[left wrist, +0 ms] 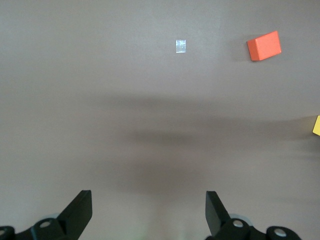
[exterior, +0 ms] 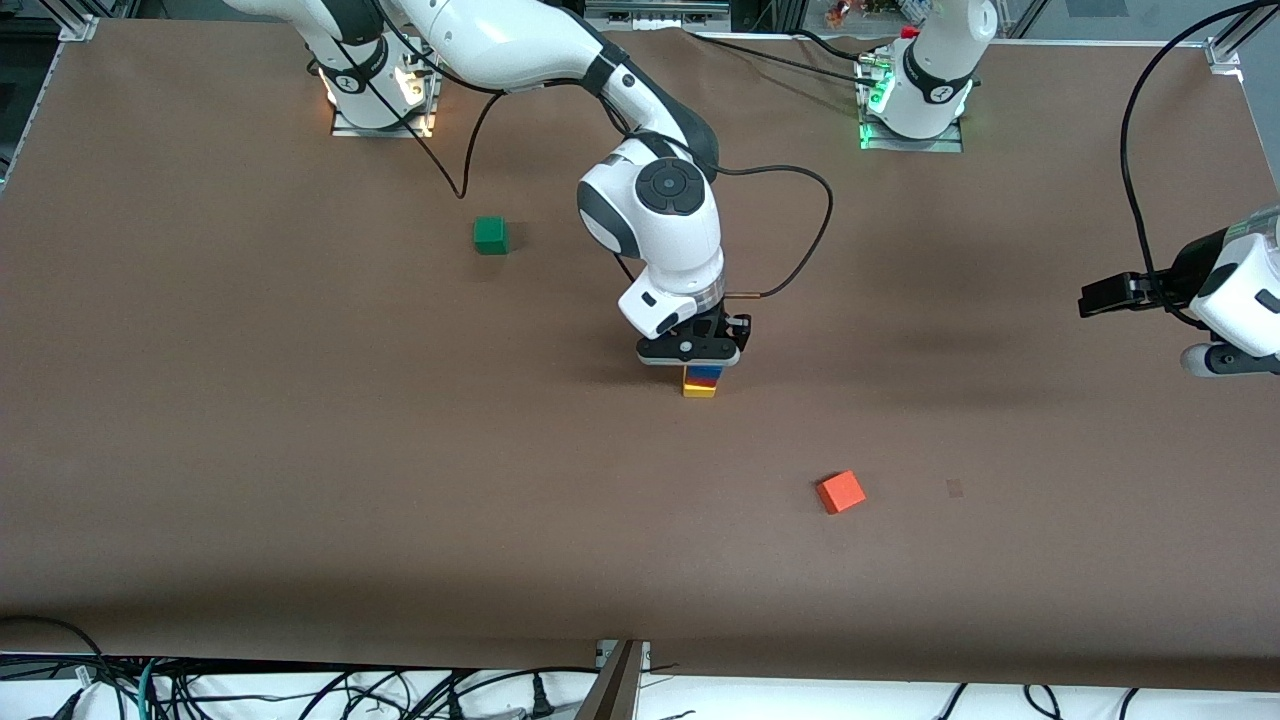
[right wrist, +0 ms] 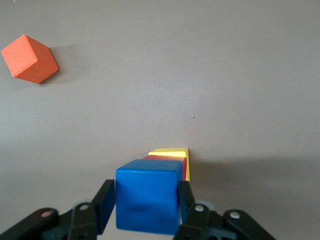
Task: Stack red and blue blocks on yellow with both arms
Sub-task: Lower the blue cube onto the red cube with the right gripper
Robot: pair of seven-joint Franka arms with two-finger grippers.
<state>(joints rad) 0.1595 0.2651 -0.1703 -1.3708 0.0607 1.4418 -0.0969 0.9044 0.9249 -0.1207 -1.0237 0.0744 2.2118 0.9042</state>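
Note:
The yellow cube (exterior: pixel 699 390) stands mid-table with the red cube (exterior: pixel 701 380) on it and the blue cube (exterior: pixel 706 372) on top. My right gripper (exterior: pixel 703 366) reaches down over this stack, its fingers against two sides of the blue cube. In the right wrist view the blue cube (right wrist: pixel 148 200) sits between the fingers (right wrist: pixel 105 202), with the red cube's (right wrist: pixel 170 158) and yellow cube's (right wrist: pixel 172 151) edges under it. My left gripper (exterior: pixel 1105 296) waits open and empty above the left arm's end of the table; it also shows in the left wrist view (left wrist: pixel 147 210).
An orange cube (exterior: pixel 841 492) lies nearer the front camera than the stack, toward the left arm's end. A green cube (exterior: pixel 490 235) lies farther back, toward the right arm's end. A small pale tape mark (exterior: pixel 955 488) is beside the orange cube.

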